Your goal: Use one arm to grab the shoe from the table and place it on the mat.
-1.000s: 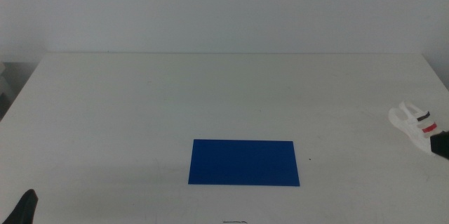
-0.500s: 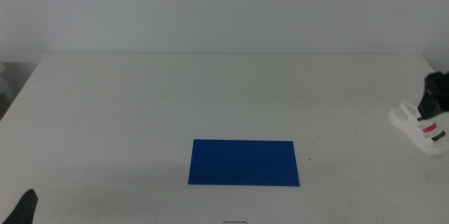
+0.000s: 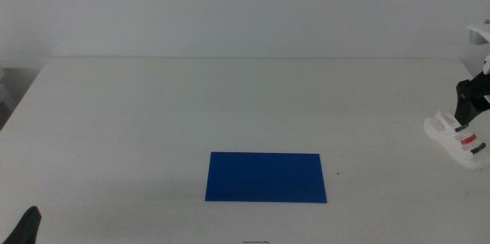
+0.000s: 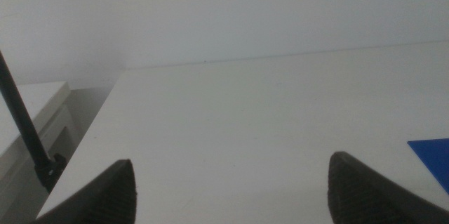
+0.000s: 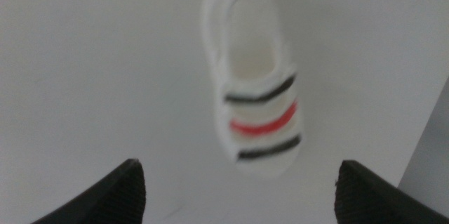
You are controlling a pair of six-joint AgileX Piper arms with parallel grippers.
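The shoe (image 3: 457, 138), a small white sandal with two dark straps and one red, lies on the white table (image 3: 230, 106) near its right edge. In the right wrist view the shoe (image 5: 254, 83) lies ahead of my right gripper (image 5: 238, 196), whose jaws stand wide open on either side. In the middle view the right gripper (image 3: 468, 102) hovers just above the shoe. The dark blue mat (image 3: 266, 176) lies flat at the table's front centre, with nothing on it. My left gripper (image 4: 231, 196) is open and waits at the front left corner (image 3: 27, 227); a corner of the mat (image 4: 433, 155) shows there.
The table's right edge is close beside the shoe. The left edge of the table (image 4: 91, 140) and a dark cable (image 4: 24, 133) show in the left wrist view. A pale wall stands behind the table.
My right gripper has come up from the right front edge and now hangs over the shoe from behind. The shoe, the mat and the left arm have not moved.
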